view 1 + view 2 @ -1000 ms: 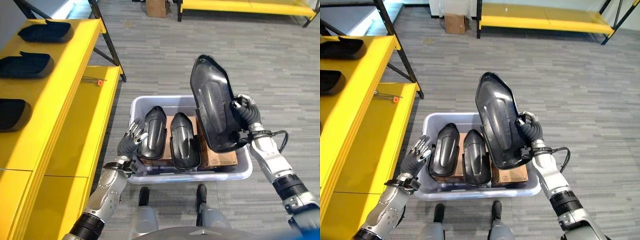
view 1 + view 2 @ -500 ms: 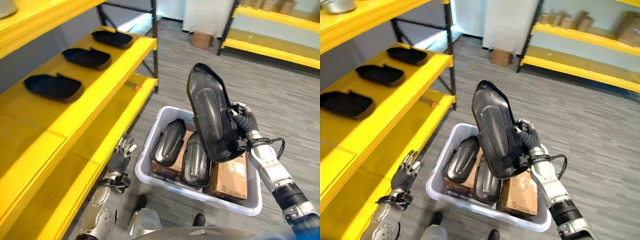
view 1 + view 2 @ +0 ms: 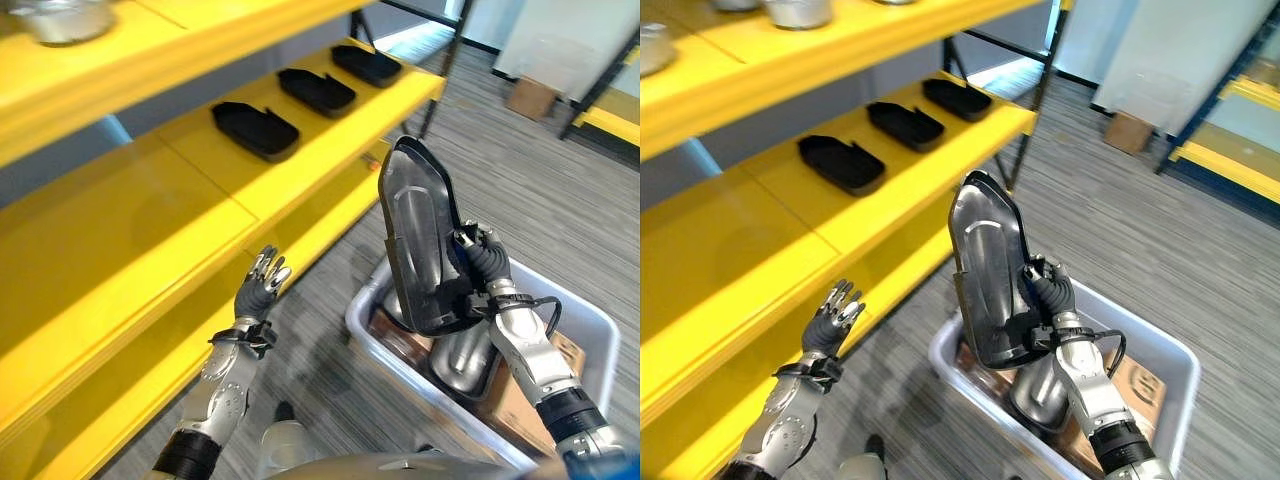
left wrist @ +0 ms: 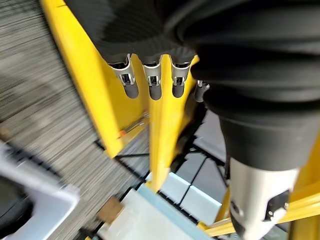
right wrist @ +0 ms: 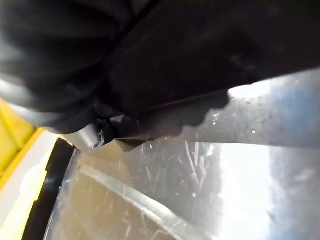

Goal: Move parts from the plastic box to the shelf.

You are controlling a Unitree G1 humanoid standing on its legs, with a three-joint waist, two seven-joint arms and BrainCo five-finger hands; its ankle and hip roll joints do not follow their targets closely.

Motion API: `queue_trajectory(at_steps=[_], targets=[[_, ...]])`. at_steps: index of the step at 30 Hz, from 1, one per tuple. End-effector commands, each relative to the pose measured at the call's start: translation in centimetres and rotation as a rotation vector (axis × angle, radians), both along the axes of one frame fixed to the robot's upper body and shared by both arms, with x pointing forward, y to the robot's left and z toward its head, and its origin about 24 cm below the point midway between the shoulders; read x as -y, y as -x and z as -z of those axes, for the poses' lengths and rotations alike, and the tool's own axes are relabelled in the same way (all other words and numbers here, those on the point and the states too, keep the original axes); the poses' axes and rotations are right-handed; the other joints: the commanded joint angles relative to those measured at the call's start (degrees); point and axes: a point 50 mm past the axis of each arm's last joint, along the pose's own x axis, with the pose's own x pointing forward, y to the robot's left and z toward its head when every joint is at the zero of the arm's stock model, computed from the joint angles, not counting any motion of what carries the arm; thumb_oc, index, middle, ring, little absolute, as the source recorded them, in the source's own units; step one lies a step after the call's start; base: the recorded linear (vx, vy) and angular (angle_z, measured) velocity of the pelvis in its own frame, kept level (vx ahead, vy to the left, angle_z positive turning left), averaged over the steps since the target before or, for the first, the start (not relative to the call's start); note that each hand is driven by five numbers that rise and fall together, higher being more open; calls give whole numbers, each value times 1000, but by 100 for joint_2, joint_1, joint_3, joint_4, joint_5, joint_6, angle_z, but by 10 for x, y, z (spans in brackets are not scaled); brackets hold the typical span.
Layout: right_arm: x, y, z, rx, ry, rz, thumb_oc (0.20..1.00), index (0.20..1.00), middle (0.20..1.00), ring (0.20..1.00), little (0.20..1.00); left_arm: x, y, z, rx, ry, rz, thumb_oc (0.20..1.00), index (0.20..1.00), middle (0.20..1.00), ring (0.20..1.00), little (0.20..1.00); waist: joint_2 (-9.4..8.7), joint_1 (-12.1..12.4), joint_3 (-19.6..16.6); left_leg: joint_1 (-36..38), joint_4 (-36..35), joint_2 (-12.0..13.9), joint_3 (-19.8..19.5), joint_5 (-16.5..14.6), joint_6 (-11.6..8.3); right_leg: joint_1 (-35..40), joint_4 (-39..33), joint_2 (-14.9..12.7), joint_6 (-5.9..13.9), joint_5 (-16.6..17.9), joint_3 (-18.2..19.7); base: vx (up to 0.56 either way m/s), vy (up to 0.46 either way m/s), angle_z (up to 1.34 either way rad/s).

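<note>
While your right hand [image 3: 1048, 290] curls round the edge of a long black part [image 3: 987, 270], it holds that part upright above the plastic box [image 3: 1160, 355] — 2 more parts lie in the box below it. Your left hand [image 3: 260, 287] hangs empty, fingers spread, beside the yellow shelf [image 3: 180, 200], where 3 parts [image 3: 254, 129] sit well beyond it.

Glossy black plastic part [image 3: 418, 240], scratched.
</note>
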Motion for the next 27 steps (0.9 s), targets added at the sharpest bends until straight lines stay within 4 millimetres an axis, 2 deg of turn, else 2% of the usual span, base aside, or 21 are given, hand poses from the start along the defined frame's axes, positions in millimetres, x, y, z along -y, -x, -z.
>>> queue_trajectory(at_steps=[1, 4, 5, 13, 17, 18, 21, 22, 23, 24, 26, 27], targets=[[15, -14, -35, 160, 18, 38, 200, 200, 200, 200, 200, 0, 0, -10, 67, -60, 16, 1000, 1000, 1000, 1000, 1000, 50, 60, -324, 85, -762, 414, 81, 647, -90, -200, 676, 37, 598, -730, 260, 123, 187, 20], [14, -14, -32, 149, 5, 51, 200, 200, 200, 200, 200, -5, 2, -11, 67, -67, -4, 1000, 1000, 1000, 1000, 1000, -44, 131, -323, 81, -771, 177, 83, 506, 27, -109, 582, -183, 783, -423, 218, 105, 150, 8], [13, -14, -32, 149, 5, 51, 200, 200, 200, 200, 200, -5, 2, -11, 67, -67, -4, 1000, 1000, 1000, 1000, 1000, -50, 129, -323, 81, -768, 169, 83, 502, 33, -105, 577, -189, 790, -415, 217, 89, 128, 0], [8, -17, -36, 165, 20, 42, 200, 200, 200, 200, 200, -11, 4, -17, 97, -82, -18, 1000, 1000, 1000, 1000, 1000, -268, 443, -262, -401, -430, -432, -63, 166, 231, 36, 18, -537, 1177, 472, -15, 52, 128, 14], [5, -22, -39, 175, 15, 44, 200, 200, 200, 200, 200, -14, 3, -19, 107, -97, -27, 1000, 1000, 1000, 1000, 1000, -309, 586, -297, -616, -289, -641, -142, 14, 319, -3, -226, -627, 1251, 750, 15, 28, 179, 36], [2, -24, -38, 171, 13, 37, 200, 200, 200, 200, 200, -14, 2, -21, 116, -106, -28, 1000, 1000, 1000, 1000, 1000, -336, 651, -255, -700, -109, -789, -190, -126, 436, -51, -138, -753, 1254, 885, 92, 39, 187, 21], [2, -23, -36, 162, 7, 43, 200, 200, 200, 200, 200, -14, 2, -21, 115, -112, -26, 1000, 1000, 1000, 1000, 1000, -326, 666, -237, -731, -53, -908, -236, -202, 518, -63, 12, -874, 1280, 1040, 129, 53, 162, 18], [3, -23, -35, 158, 7, 44, 200, 200, 200, 200, 200, -15, 3, -20, 113, -113, -30, 1000, 1000, 1000, 1000, 1000, -321, 653, -250, -688, -98, -943, -254, -213, 557, -83, 60, -881, 1257, 1023, 219, 31, 194, 17], [4, -22, -34, 154, 6, 44, 200, 200, 200, 200, 200, -15, 2, -21, 118, -119, -29, 1000, 1000, 1000, 1000, 1000, -334, 546, -251, -690, -216, -1087, -272, -52, 653, -255, 101, -859, 1154, 1154, 596, 34, 170, 18], [6, -20, -33, 154, 4, 44, 200, 200, 200, 200, 200, -16, 1, -22, 119, -122, -31, 1000, 1000, 1000, 1000, 1000, -311, 414, -241, -662, -283, -1132, -387, -6, 684, -395, 147, -675, 1083, 1097, 1163, 18, 166, 32], [9, -16, -31, 150, -7, 49, 200, 200, 200, 200, 200, -16, -1, -22, 119, -130, -26, 1000, 1000, 1000, 1000, 1000, -236, 278, -244, -624, -390, -1175, -518, 69, 727, -698, 327, -316, 946, 899, 1976, 72, 108, 56], [11, -14, -30, 150, -9, 53, 200, 200, 200, 200, 200, -16, -1, -22, 121, -136, -22, 1000, 1000, 1000, 1000, 1000, -193, 218, -233, -566, -430, -1191, -603, 81, 752, -766, 444, -141, 884, 731, 2178, 104, 84, 49]])
